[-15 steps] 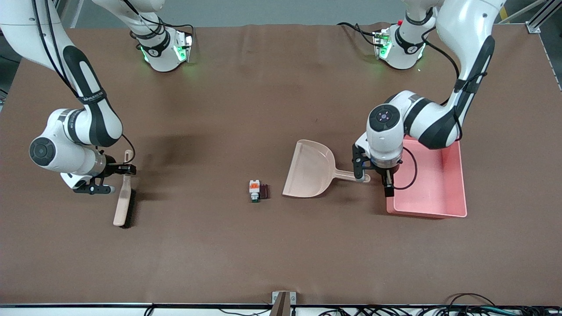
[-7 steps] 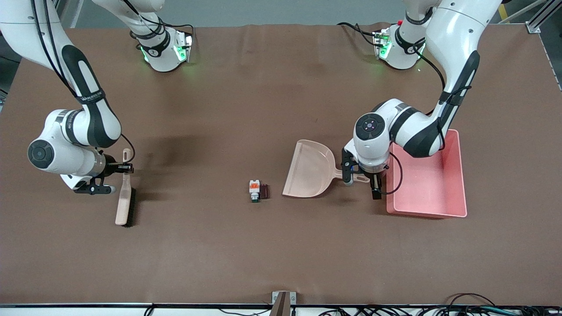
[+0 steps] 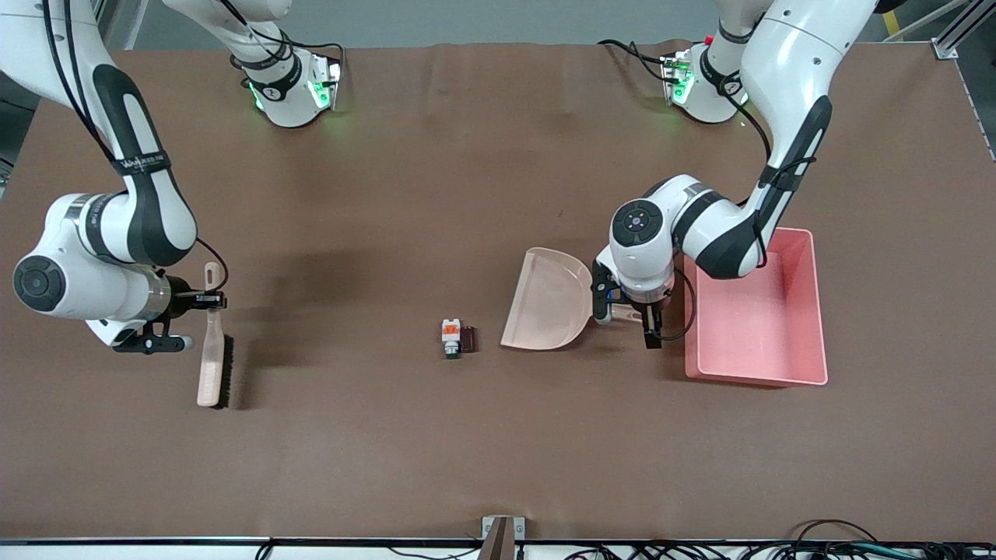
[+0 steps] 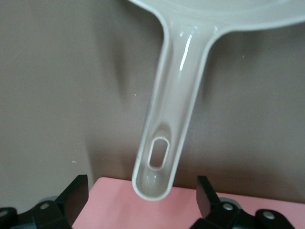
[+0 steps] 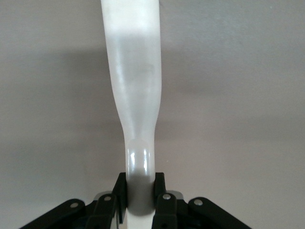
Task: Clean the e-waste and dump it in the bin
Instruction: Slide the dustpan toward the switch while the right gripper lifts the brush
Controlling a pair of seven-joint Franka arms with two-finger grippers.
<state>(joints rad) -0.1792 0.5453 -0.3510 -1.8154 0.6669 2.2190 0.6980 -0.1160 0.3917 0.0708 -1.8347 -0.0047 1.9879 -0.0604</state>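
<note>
1. Right gripper (image 3: pixel 204 299), at the right arm's end of the table: fingers clamped tight on the handle of the brush (image 3: pixel 210 342). In the right wrist view the pale handle (image 5: pixel 135 95) runs straight out from between the black pads (image 5: pixel 120 191).
2. Brush is beige w/ dark bristles along one edge; whether it's touching the brown table (image 3: pixel 389 435) or just above, can't tell.
3. Left gripper (image 3: pixel 622 313), over the dustpan handle, just beside the bin: fingers spread wide, nothing held. The left wrist view shows the handle (image 4: pixel 167 138) w/ its slotted end between the two fingertips (image 4: pixel 76 191), a gap on each side.
4. Dustpan (image 3: pixel 548 299): beige, flat on the table, handle pointing toward the bin, open mouth toward the e-waste.
5. E-waste, 2 pcs near mid-table, touching or nearly so: white component (image 3: pixel 450 334) w/ orange parts and a green tip, and a small maroon block (image 3: pixel 468 337) on the side toward the dustpan. Both are close to the dustpan's mouth, well apart from the brush.
6. Bin (image 3: pixel 813 311): pink tub at the left arm's end of the table, upright walls, next to the dustpan handle's end.
</note>
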